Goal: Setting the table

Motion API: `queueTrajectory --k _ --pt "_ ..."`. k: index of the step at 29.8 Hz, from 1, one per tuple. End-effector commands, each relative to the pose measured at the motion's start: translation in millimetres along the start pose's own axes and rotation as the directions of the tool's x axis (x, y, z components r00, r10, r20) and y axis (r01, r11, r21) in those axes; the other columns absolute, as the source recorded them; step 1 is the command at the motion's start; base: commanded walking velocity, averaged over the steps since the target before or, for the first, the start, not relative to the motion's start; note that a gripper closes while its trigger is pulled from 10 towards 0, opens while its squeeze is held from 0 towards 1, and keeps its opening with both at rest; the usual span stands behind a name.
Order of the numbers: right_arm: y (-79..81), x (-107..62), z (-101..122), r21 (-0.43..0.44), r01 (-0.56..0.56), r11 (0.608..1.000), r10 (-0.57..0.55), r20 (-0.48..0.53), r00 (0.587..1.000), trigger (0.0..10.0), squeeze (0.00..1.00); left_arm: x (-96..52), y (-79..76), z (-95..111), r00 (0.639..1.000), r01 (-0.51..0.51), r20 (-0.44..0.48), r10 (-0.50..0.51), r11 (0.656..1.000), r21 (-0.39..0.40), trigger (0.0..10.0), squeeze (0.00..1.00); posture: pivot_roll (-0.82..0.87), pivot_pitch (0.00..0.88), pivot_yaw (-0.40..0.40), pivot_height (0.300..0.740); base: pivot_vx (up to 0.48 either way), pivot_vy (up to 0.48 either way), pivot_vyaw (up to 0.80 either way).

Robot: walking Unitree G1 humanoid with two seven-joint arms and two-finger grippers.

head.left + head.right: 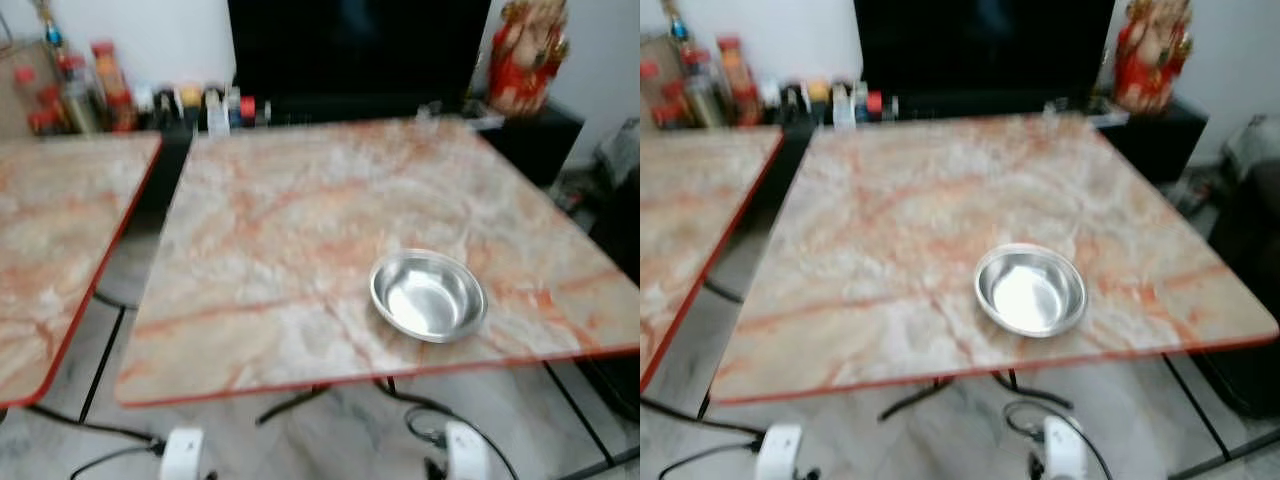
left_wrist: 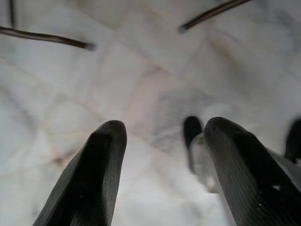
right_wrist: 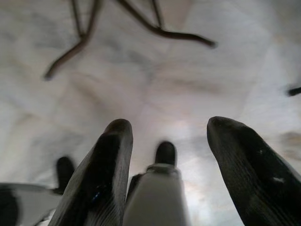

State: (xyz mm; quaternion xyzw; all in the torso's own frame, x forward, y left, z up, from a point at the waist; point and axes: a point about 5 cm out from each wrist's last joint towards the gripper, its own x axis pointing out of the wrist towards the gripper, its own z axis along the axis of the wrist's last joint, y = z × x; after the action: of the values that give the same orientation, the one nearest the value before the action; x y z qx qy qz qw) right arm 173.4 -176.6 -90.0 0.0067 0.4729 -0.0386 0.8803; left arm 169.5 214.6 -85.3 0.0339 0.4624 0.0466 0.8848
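No text, label or number can be read anywhere.

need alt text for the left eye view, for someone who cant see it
A steel bowl sits empty near the front edge of a marble-patterned table with red trim. A second matching table stands to its left, with jars and bottles behind.

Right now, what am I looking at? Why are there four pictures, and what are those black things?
These come from a walking robot that is setting a table. The two top pictures are from its eyes, looking down at a marble-patterned table with one shiny metal bowl on it, near the front edge. The bowl looks empty. The two bottom pictures come from cameras on its wrists. The black things are fingers. The left claw and the right claw both hang open over the pale floor, holding nothing.
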Motion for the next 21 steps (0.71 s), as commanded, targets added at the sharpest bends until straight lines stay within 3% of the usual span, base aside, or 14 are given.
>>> queueTrajectory --k 1,4,10,21 --pt "-10.9 -0.2 2.0 -0.011 0.027 1.000 -0.027 0.003 1.000 10.0 0.00 1.8 -6.6 7.4 1.000 0.016 0.014 -0.016 1.000 -0.003 10.0 0.00 0.00 0.000 0.026 0.740 0.000 0.480 0.00" --pt "-9.5 -0.2 2.4 -0.020 0.017 1.000 -0.017 0.010 1.000 10.0 0.00 1.7 -5.5 7.1 1.000 0.014 0.013 -0.014 1.000 -0.002 10.0 0.00 0.00 0.000 0.028 0.740 0.000 0.480 0.00" --pt "-7.1 -0.1 1.9 -0.018 0.005 1.000 -0.004 0.005 1.000 10.0 0.00 1.6 -5.0 6.1 1.000 0.013 0.010 -0.013 1.000 -0.001 10.0 0.00 0.01 0.000 0.028 0.740 0.000 0.480 0.73" --pt "-8.1 0.3 4.6 0.005 0.012 1.000 -0.012 0.016 1.000 10.0 0.00 1.9 -4.8 7.4 1.000 0.005 0.010 -0.005 1.000 -0.017 10.0 0.00 0.02 0.000 0.019 0.740 0.000 0.480 0.00"
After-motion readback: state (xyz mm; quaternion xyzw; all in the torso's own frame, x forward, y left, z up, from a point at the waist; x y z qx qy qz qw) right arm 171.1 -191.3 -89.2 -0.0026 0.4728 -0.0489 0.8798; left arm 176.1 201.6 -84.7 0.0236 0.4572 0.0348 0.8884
